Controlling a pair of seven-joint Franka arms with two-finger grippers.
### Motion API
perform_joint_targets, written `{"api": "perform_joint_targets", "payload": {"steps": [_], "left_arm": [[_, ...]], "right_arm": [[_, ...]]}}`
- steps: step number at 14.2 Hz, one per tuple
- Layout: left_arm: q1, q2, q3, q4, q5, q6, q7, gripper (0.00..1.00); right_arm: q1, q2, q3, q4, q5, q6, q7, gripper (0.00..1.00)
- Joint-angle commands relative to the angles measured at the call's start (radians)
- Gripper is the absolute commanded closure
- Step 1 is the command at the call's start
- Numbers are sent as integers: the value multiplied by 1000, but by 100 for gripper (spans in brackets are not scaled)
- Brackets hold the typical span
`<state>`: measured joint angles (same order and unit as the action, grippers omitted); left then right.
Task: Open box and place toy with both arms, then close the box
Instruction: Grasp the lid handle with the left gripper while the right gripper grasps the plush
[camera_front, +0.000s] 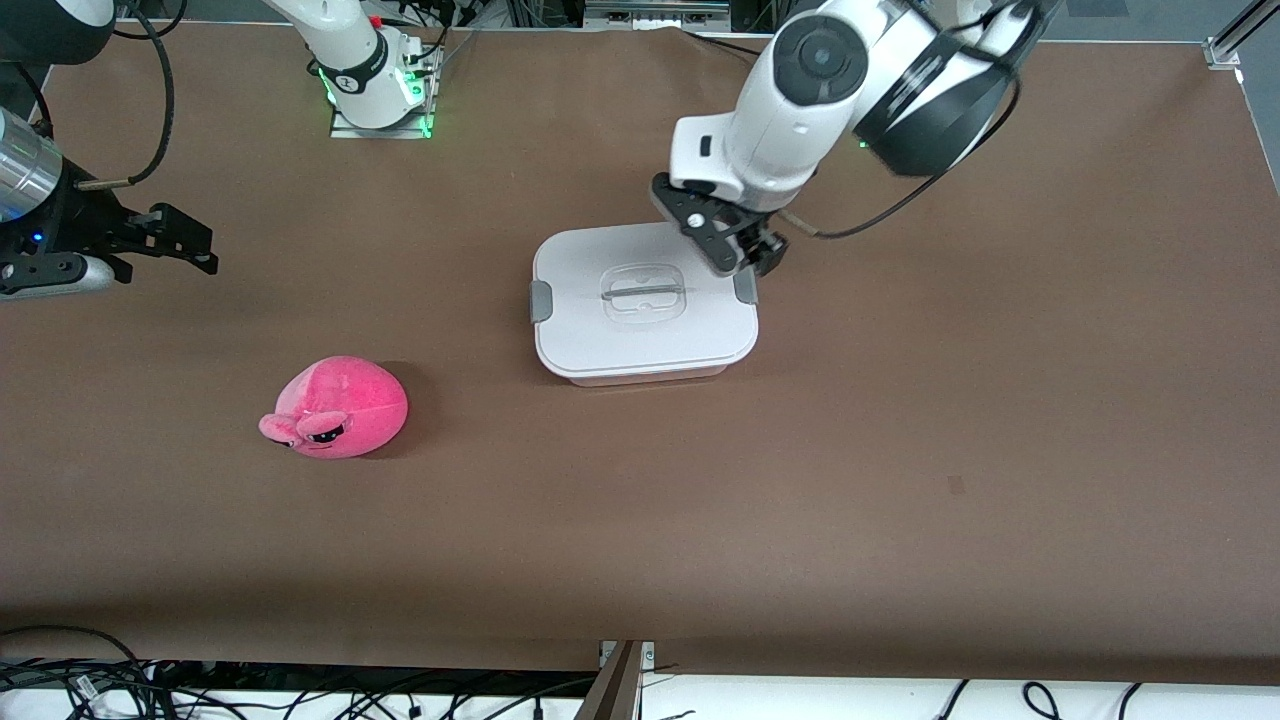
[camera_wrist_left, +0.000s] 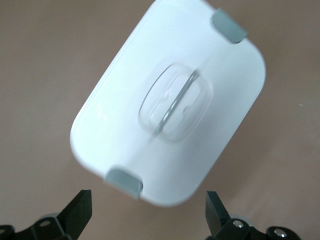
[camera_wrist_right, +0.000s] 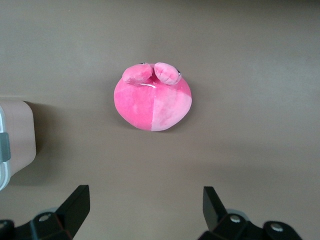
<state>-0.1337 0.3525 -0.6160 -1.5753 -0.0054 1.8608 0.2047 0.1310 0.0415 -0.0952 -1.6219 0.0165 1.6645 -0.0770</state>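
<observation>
- The left gripper (camera_front: 738, 250) hangs over the grey clip (camera_front: 745, 287) at the left arm's end of the box (camera_front: 645, 300); the white lid (camera_wrist_left: 170, 105) lies flat, so the box looks unopened.
- Risk: if the left gripper descends off the clip's centre, a fingertip (camera_wrist_left: 80, 212) may land on the lid's rim and shove the light tub across the table (camera_front: 900, 450) rather than spring the catch.
- Risk: the second clip (camera_front: 540, 300) sits at the box's other end with no gripper near it; lifting the lid with that clip latched would likely tilt or drag the whole box.
- Left jaws: spread wide, empty, touching nothing; in the left wrist view the nearer clip lies between the two fingertips and just ahead of them.
- The right gripper (camera_front: 190, 245) waits over bare table toward the right arm's end, well apart from the box.
- Right jaws: also wide open and empty; the toy (camera_front: 338, 407) lies ahead of them on the table, centred between the fingers in the right wrist view, not touched.
- Risk: a grasp on the soft, round plush may slide off if the fingers close too high.
</observation>
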Motion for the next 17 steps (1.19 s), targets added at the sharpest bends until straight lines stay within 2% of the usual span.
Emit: {"api": "perform_joint_targets", "payload": {"steps": [1,3,4,5,6,7,9,10,11,14,15,17], "left_arm": [[-21,138,-7,20,21,140,160,0],[-62,212,-4,18,31,233,244,0],[-93,226,-2,17,100,263,249,0],[-107,238,-4,17,167,274,246,0],[-109,244,-5,17,186,276,254,7],[-110,244,-5,17,189,276,269,23],[-116,244,-5,17,188,272,308,77],[-116,244,-5,17,188,270,309,91],[-116,246,-5,15,188,268,309,100],[-116,246,-7,8,188,265,324,100],[-116,244,-8,8,186,265,363,100],[-110,237,-10,8,183,249,415,100]], "right_arm": [[-7,12,6,34,-18,-29,-7,0],[-8,35,8,27,-18,-81,-33,0],[-2,81,8,30,-12,-81,-38,0],[-5,139,8,30,-1,-54,-38,0],[-10,202,8,28,0,12,-47,0],[-10,254,8,25,2,74,-50,0],[-8,340,9,25,25,173,-49,0],[-1,371,9,25,46,214,-47,0],[1,408,9,25,59,259,-46,0],[2,448,17,-21,63,381,-44,3],[1,455,17,-35,63,406,-46,13],[2,465,18,-36,63,411,-46,51]]}}
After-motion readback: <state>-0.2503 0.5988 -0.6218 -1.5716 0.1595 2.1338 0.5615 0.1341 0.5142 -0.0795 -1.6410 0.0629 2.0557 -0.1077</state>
